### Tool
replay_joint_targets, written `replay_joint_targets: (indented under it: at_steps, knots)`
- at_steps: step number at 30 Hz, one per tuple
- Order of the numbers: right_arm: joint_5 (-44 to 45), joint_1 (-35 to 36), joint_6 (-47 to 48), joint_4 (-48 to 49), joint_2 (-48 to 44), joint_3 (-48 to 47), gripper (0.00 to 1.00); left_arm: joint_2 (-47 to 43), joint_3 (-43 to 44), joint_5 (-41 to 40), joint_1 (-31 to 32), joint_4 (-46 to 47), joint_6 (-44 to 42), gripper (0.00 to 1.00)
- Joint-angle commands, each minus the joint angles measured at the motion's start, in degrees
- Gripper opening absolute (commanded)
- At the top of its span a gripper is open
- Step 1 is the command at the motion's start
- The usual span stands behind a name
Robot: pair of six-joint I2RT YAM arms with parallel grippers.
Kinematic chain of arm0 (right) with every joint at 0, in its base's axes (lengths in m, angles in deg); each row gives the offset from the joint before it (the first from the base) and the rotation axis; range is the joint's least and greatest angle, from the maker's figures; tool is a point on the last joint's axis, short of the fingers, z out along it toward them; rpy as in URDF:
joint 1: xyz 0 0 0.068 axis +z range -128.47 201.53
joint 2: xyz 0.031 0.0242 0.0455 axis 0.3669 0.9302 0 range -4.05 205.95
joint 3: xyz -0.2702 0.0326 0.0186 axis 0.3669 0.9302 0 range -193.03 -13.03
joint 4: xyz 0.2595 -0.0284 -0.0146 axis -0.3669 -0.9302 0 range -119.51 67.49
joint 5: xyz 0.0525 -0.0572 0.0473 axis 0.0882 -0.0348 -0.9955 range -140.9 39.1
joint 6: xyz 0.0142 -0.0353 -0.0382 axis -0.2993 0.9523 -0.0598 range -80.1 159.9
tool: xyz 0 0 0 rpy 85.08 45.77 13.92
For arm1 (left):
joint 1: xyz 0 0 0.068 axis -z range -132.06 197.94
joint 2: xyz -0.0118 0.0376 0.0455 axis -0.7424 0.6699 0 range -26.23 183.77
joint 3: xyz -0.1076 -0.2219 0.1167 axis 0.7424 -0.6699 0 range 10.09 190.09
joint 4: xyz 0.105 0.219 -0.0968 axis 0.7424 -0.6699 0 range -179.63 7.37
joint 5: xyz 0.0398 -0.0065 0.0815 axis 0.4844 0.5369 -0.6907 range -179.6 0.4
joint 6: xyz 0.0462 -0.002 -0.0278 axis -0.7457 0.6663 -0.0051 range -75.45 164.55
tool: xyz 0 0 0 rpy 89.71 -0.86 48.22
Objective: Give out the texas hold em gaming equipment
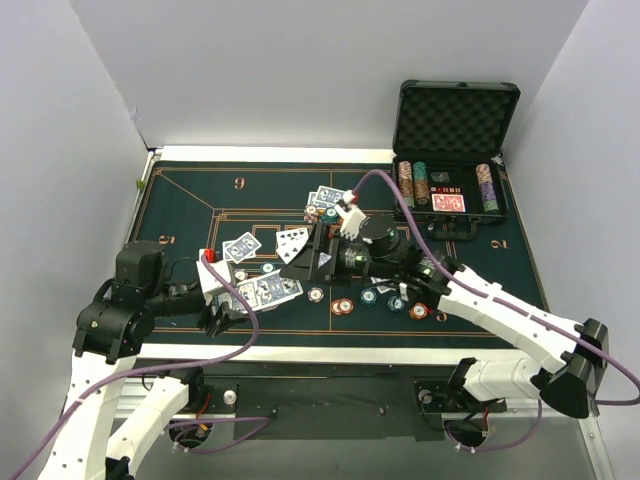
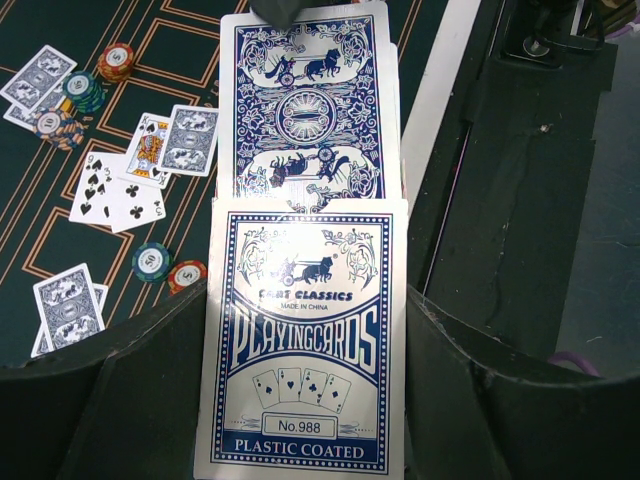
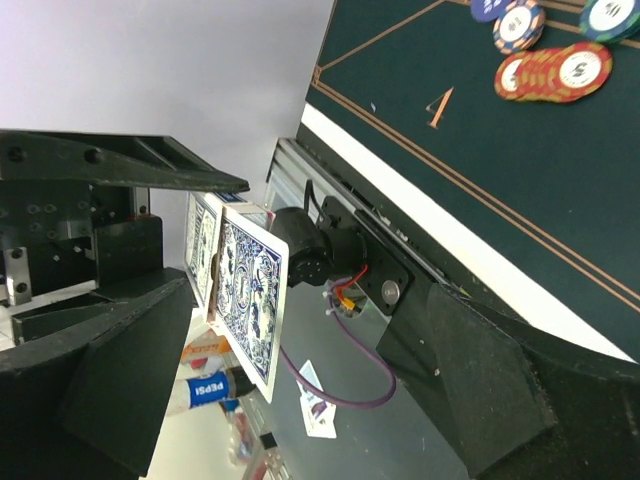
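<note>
From above, your left pincer (image 1: 238, 297) is clamped on the card box (image 1: 272, 290) near the desk's (image 1: 190, 205) front edge, and the right pincer (image 1: 300, 262) is the nearer free one. The left wrist view shows a blue-backed card (image 2: 305, 100) projecting lengthwise out of the box, away from the clamped fingers. In the right wrist view that card stands between your right pincer's spread fingers (image 3: 110, 390), ungripped.

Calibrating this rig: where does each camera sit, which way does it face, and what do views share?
Top external: above and behind the arm bases, looking down on the green felt table; both arms show.
Left wrist: looks along the left gripper at the blue-and-white playing-card box it clamps.
Right wrist: looks sideways over the table's edge, past the open right gripper.
Shared: both wrist views show the blue-backed playing card.
</note>
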Motion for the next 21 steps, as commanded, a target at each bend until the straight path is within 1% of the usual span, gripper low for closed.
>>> replay_joint_targets:
  at_steps: [1,8,12,13,15,17,21]
  knots:
    - [1.15,3.14,-1.14,3.37,2.66,-2.60,0.94,0.31,1.52,2.51,-0.22,1.57,0.73,0.29]
    - [1.41,4.72,-2.11,3.98,4.42,-2.25,0.83,0.57,1.70,2.42,-0.31,2.28,1.08,0.29]
    - [2.38,4.64,-1.93,2.67,3.54,-1.99,0.72,0.57,1.88,2.51,-0.31,2.80,1.25,0.29]
    - [2.38,4.55,-2.02,2.49,3.28,-1.99,0.66,0.66,1.96,2.68,-0.31,2.89,1.34,0.29]
    - [2.47,4.55,-2.02,1.79,3.19,-1.90,0.57,0.66,2.05,2.60,-0.31,2.98,1.34,0.29]
    - [2.47,4.46,-2.20,1.61,2.93,-1.90,0.51,0.66,2.05,2.60,-0.31,2.98,1.25,0.29]
    - [3.08,4.20,-2.02,1.61,1.96,-1.46,0.46,0.31,1.96,2.42,-0.31,2.98,1.17,0.29]
